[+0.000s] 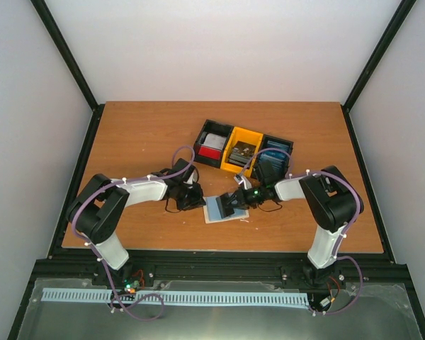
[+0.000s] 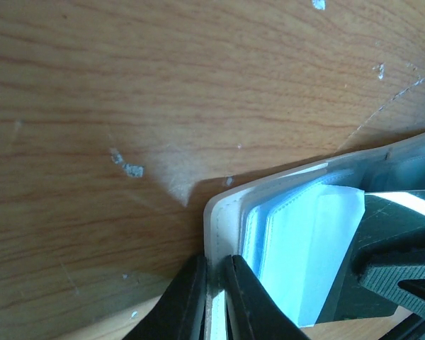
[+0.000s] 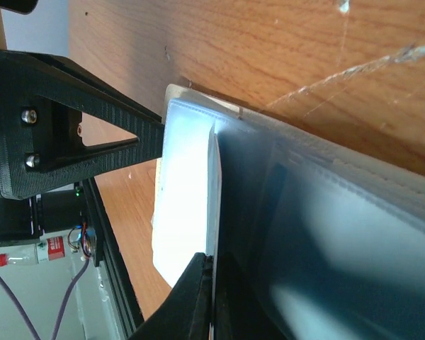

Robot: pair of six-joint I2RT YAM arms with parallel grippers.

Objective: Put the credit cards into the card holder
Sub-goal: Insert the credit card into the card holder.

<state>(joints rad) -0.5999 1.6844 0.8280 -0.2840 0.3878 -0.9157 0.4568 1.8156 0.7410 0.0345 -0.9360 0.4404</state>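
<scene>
The card holder [image 1: 216,210] lies open on the table between my two grippers, its pale blue inner pockets [image 2: 297,248] facing up. My left gripper [image 2: 216,261] is shut on the holder's beige cover edge [image 2: 223,219]; from above this left gripper [image 1: 198,200] sits at the holder's left side. My right gripper [image 3: 211,258] is shut on a thin credit card [image 3: 214,191] seen edge-on, standing against the holder's pockets. From above, that right gripper [image 1: 234,204] is over the holder's right half. More credit cards [image 1: 212,145] lie in the tray.
A black-and-yellow three-compartment tray [image 1: 229,145] stands behind the grippers, with cards in each compartment. The black frame rail [image 1: 219,258] runs along the table's near edge. Purple cables loop off both arms.
</scene>
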